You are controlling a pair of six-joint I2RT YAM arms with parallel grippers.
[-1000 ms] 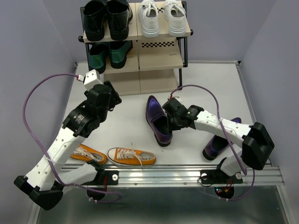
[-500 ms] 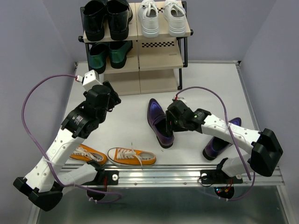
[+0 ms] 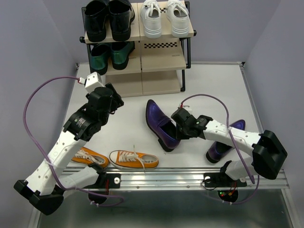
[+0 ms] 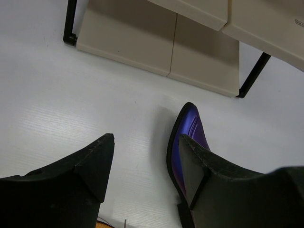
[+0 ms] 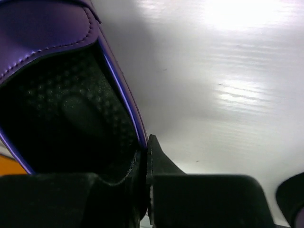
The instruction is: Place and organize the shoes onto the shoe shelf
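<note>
Right hand [image 3: 179, 127] pinched shut on the side rim of a purple loafer [image 3: 159, 124]; left hand [image 3: 112, 98] open, holding nothing.

Right wrist view: the fingers [image 5: 164, 164] of the right hand meet on the rim, one inside the shoe and one outside. The toe points away from that hand, toward the shoe shelf [image 3: 164, 61] beyond it. I cannot tell whether the sole is clear of the surface [image 3: 213, 85]. A second purple loafer [image 3: 221, 145] lies behind the right hand, beside its forearm. Two orange sneakers [image 3: 134, 159] lie left of it, at the near edge. White sneakers [image 3: 164, 19] stand on the top tier, well beyond the hand. A black pair [image 3: 108, 19] sits beside them and a green pair [image 3: 111, 54] one tier down. The left hand hangs left of the held loafer, apart from it.
</note>
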